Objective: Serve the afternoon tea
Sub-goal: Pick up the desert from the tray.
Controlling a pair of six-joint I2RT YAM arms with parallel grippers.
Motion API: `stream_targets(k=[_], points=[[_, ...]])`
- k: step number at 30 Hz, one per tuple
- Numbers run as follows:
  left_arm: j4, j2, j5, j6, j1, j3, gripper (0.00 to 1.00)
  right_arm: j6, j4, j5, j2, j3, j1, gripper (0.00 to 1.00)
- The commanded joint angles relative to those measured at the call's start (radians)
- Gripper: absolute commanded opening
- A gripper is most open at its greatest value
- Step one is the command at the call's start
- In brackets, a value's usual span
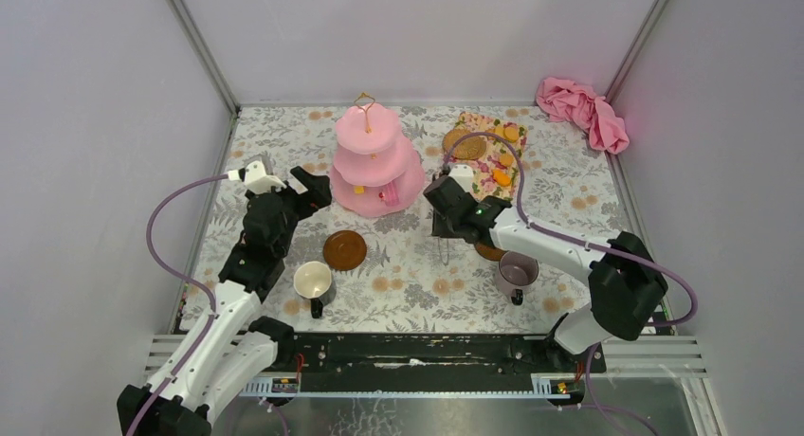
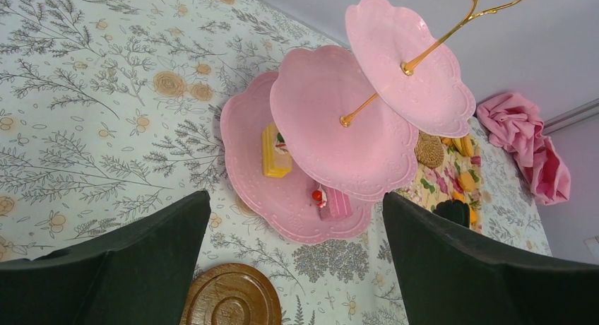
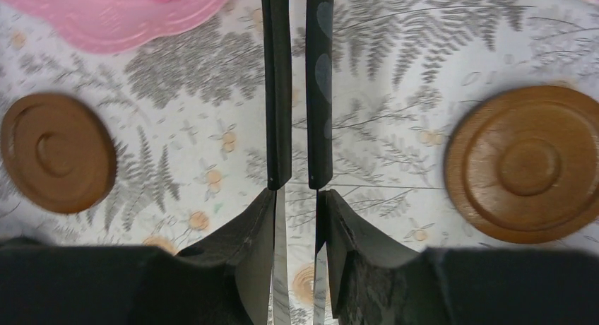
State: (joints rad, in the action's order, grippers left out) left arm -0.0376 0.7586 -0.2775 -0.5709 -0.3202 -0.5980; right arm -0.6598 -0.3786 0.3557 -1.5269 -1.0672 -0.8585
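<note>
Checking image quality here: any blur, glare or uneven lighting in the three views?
Top external: sharp, evenly lit, a pink cast on the wall by the pink cloth. Left wrist: sharp on the cake stand, no glare. Right wrist: the floral table and the right-hand saucer look smeared, while the black tongs look crisp.

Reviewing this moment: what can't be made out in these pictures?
- Tips of the tongs: right wrist view, cut off by the top edge; top view, too small.
- The second saucer: top view, mostly hidden under the right arm.
</note>
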Motion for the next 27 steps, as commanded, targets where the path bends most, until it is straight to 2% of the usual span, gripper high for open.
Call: stream_targets(k=[1,16,27], points=[[0.059,-0.016,0.006,0.006,-0.004,-0.003,1.00,-0.038,-0.051,0.006,0.027,0.003,0.079,0.17],[0.056,-0.004,0.022,0.001,-0.004,-0.008,1.00,0.070,-0.128,-0.196,-0.022,-0.110,0.373,0.21],[0.051,-0.009,0.030,0.008,-0.003,-0.015,1.00,0.101,-0.149,-0.268,-0.086,-0.226,0.475,0.22]])
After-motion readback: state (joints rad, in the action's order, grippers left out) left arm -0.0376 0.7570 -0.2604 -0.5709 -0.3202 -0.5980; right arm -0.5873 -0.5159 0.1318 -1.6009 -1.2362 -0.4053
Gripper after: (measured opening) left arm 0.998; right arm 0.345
